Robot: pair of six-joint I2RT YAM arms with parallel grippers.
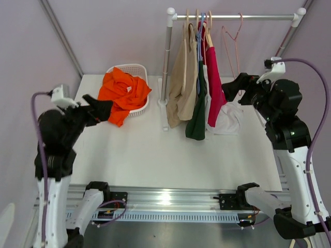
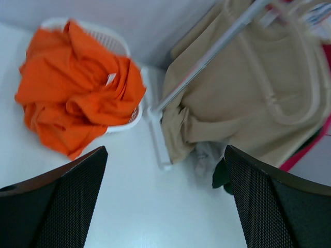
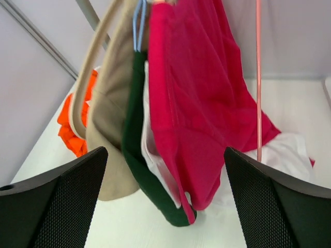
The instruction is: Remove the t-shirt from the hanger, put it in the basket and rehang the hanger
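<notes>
**Orange heap in the basket, beige shirt on the rail**

The left gripper [image 2: 165,152] stands wide open over the white table [image 2: 155,206], nothing between its black fingers [image 2: 62,201]. An orange garment [image 2: 77,88] spills over the white basket [image 2: 106,36]. Just beside it the rack's pole [image 2: 207,59] slants up. Behind the pole hangs a beige t-shirt [image 2: 243,124] with a pale hanger [image 2: 269,95] looped across it.

You see soft, matt cloth in the orange t-shirt [image 1: 124,90] and the hung shirts [image 1: 183,77]. The rail [image 1: 232,17] is shiny metal, the basket [image 1: 135,67] white latticed plastic, the worktop [image 1: 155,155] smooth and matt, the pink hanger [image 3: 258,77] thin and smooth.
</notes>
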